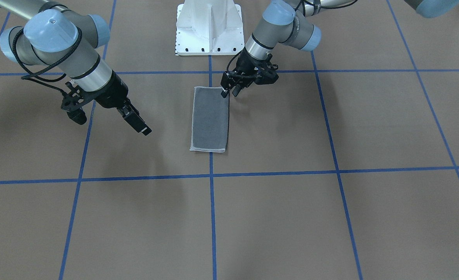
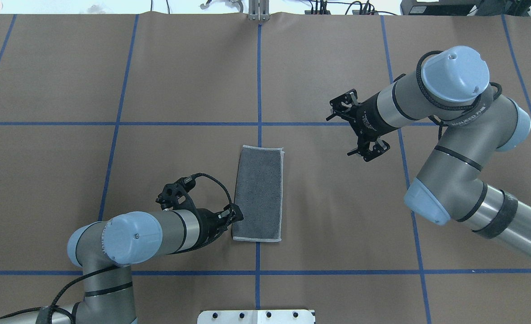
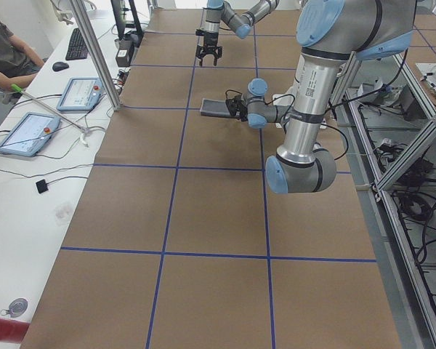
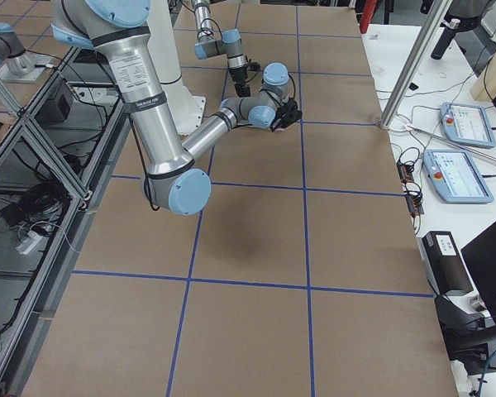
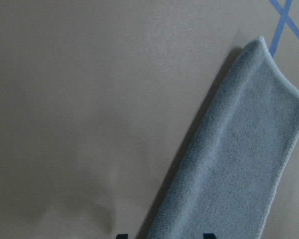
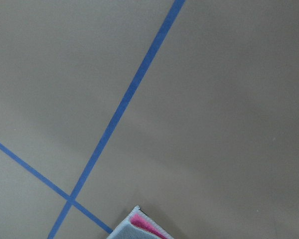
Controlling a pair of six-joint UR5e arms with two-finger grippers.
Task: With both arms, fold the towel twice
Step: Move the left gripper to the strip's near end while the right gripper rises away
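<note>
Item 1, white pedestal base (image 1: 209, 31): standing at the robot's edge of the table (image 2: 179, 67).

Item 2, left gripper (image 1: 230, 93): hanging low at the towel's corner nearest the base, on the robot's left; the front view is showing it just above the hem; the left wrist view is showing its two fingertips (image 5: 208, 236) standing apart, one over the cloth, the other beyond its edge; the jaws are standing open.

Item 3, towel (image 2: 258, 193): lying flat as a narrow folded rectangle, dark grey face up, light grey hem around it; straddling the central line of blue tape (image 2: 259, 90), its long side running away from the robot; the overhead and front views are showing grey alone; only the right wrist view is showing a pink inner face peeping out at one corner.

Item 4, right gripper (image 1: 145, 131): hanging raised above the table on the robot's right, well apart from the towel; the front view is showing its fingers as one dark bar, and its own wrist view is showing none; they are wide apart.

Item 5, surface: brown covering, blue tape dividing it into large squares.

Item 6, room, showing mainly in the side views: a white bench (image 3: 29, 182) running along the table's far edge, carrying two teach pendants (image 3: 80, 93), a keyboard (image 3: 76, 43), a mouse (image 3: 60, 66) and cables; a person (image 3: 3, 43) sitting at it; aluminium framing (image 4: 33, 149) with cables lying on the robot's side.
</note>
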